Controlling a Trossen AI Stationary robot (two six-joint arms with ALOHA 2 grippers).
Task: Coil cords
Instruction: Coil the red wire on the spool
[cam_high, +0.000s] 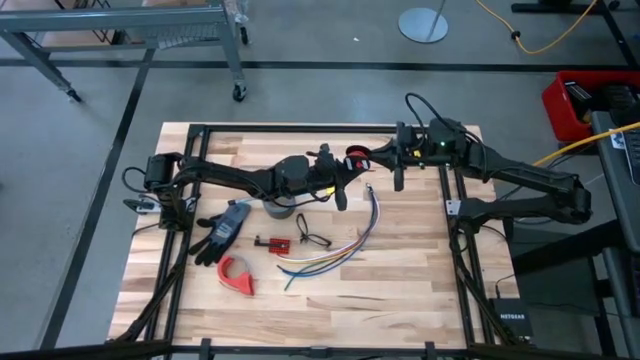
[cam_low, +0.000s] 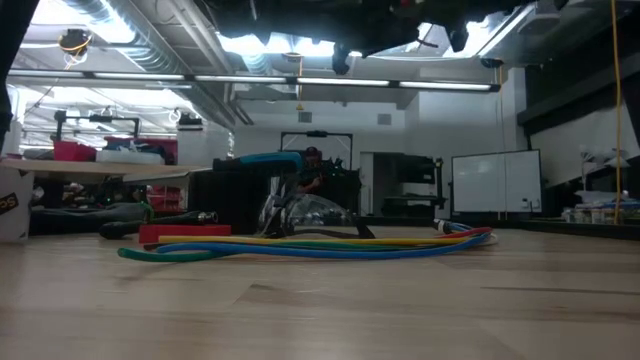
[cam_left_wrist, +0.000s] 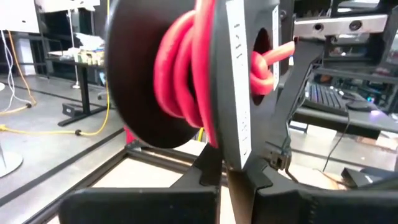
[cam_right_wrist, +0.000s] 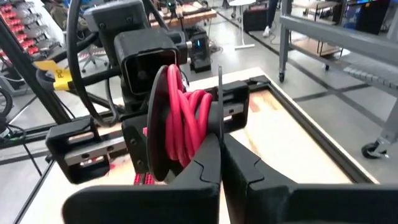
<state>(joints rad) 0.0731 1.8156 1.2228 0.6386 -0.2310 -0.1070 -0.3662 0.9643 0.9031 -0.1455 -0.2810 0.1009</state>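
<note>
The red cord (cam_left_wrist: 183, 68) is wound on a black spool (cam_high: 355, 157) with two thin flanges, held in the air over the far middle of the table. A knotted end of the cord (cam_left_wrist: 268, 61) sticks out through one flange. My left gripper (cam_high: 345, 172) reaches it from the table's left and is shut on it. My right gripper (cam_high: 388, 162) comes from the right and is shut on it too. In the right wrist view the coil (cam_right_wrist: 186, 121) sits between the flanges, with my left gripper behind it. My left gripper pinches the lower rim of a thin flange (cam_left_wrist: 231, 146) between its two fingers, pointing level from the table's left. The flange stands on edge, upright, with the spool clear of the table. My right gripper pinches the rim of a thin flange (cam_right_wrist: 219, 127) between its two fingers, coming nearly level from the table's right. The flange stands edge-on above the fingers, and the wound cord lies just beside it.
On the table nearer the front lie a bundle of multicoloured wires (cam_high: 340, 245), a pair of clear safety glasses with black arms, a small red tool (cam_high: 272, 243), a black glove (cam_high: 222, 232) and a red roll (cam_high: 238, 275). A grey cylinder (cam_high: 278, 208) stands under the left arm.
</note>
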